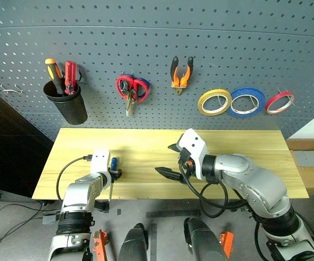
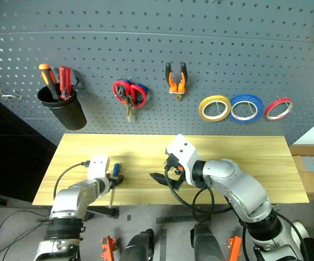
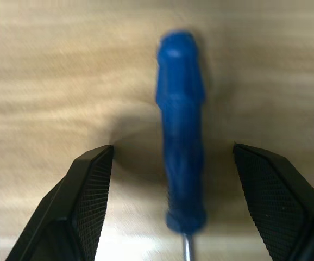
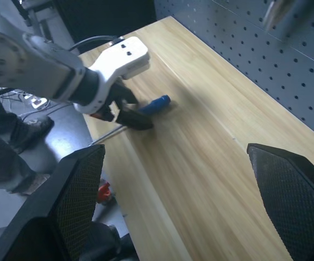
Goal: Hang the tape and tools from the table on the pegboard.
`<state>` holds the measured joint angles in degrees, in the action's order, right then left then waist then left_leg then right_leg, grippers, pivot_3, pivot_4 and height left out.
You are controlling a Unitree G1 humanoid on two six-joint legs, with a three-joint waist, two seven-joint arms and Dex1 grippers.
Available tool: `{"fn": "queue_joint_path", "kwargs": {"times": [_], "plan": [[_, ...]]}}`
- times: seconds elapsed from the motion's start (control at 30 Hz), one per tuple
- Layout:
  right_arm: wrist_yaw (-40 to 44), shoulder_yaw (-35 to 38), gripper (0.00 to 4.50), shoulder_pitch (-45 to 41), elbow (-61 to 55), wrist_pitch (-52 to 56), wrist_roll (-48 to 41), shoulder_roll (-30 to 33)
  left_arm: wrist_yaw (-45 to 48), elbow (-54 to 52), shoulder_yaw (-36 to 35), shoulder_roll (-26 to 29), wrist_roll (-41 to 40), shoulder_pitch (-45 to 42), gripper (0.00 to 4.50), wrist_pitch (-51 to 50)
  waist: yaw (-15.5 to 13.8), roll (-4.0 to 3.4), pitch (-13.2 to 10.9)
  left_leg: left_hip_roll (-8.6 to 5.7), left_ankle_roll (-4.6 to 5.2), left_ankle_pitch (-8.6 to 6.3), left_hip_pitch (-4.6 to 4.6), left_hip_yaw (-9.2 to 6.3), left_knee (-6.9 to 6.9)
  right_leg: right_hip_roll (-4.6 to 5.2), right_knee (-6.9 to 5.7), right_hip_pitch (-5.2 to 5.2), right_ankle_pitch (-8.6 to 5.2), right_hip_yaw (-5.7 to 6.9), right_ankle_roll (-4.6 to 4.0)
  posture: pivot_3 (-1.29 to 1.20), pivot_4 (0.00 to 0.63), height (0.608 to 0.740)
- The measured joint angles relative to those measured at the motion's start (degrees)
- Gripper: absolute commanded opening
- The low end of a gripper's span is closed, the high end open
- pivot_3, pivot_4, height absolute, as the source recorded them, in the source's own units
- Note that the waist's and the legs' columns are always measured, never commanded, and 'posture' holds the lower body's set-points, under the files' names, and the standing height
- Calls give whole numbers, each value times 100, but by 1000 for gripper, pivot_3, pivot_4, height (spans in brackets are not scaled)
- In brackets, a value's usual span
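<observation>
Dark grey pegboard (image 1: 157, 32) with its grid of holes backs the light yellow plank desk (image 1: 244, 147), and from the head views it already carries most of the load: counting from the black cup (image 1: 70, 103) at its left, which holds two screwdrivers, one orange and one red (image 1: 62, 73), there are red-handled scissors with a darker pair hung at the same hook (image 1: 132, 89), one orange-and-black pliers (image 1: 181, 73), then three tape rings, yellow (image 1: 214, 101), blue (image 1: 246, 101) and red (image 1: 279, 102). On the desk lies one small blue-handled screwdriver (image 1: 113, 169), near the front edge well below the cup, its shaft pointing toward the robot. The left claw (image 1: 113, 175) sits right over it; the right claw (image 1: 168, 173) hangs mid-desk, further from the tool. In the left wrist view the blue handle (image 3: 181, 136) runs lengthwise between the two black fingers (image 3: 86, 201), which stand apart on either side without touching it, so closing across the handle looks like the coming move. The right wrist view shows its own fingers (image 4: 73, 206) spread wide and empty, with the left claw (image 4: 125, 113) straddling the screwdriver (image 4: 152, 104) beyond.
</observation>
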<state>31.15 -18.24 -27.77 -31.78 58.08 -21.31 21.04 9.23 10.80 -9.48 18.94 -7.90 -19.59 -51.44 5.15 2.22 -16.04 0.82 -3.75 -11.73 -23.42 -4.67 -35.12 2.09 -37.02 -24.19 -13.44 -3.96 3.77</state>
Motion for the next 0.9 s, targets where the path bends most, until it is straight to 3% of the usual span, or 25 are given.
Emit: {"fn": "queue_joint_path", "kwargs": {"times": [0.27,0.3,0.5,0.63,0.77,0.9], "plan": [[135,14,4500,-63,25,162,-152,191,19,81,-116,-9,-4,55,697,128,28,-12,11,0,0,0,1,1,0,0,-1,1,0,0,0,-161,251,740],[183,-1,4500,-93,34,128,-154,252,18,63,-117,-12,-5,77,589,147,35,-13,12,-1,0,0,1,1,0,1,-1,1,1,0,1,-157,247,740],[587,-243,4500,-237,60,-443,-130,410,42,-578,-206,-90,-130,484,590,-99,90,-11,12,0,-1,0,-3,0,1,1,4,-1,1,1,1,-156,230,740],[757,-338,4500,-388,78,-789,-54,422,36,-1696,-494,-296,-455,1010,590,-222,120,-6,14,1,-3,0,-21,-4,-2,2,1,-16,2,4,0,-151,216,740],[810,-330,4500,-566,154,-981,-18,377,471,-2681,-441,-157,-572,1327,590,683,111,1,20,0,-6,2,-25,-5,-6,2,0,-17,6,6,-4,-125,191,740],[856,-332,4500,-773,401,-1193,10,242,982,-3272,-600,107,-1064,734,590,1218,33,17,34,0,-15,8,-31,-12,-17,2,-1,-17,21,17,-18,-98,170,740]]}}
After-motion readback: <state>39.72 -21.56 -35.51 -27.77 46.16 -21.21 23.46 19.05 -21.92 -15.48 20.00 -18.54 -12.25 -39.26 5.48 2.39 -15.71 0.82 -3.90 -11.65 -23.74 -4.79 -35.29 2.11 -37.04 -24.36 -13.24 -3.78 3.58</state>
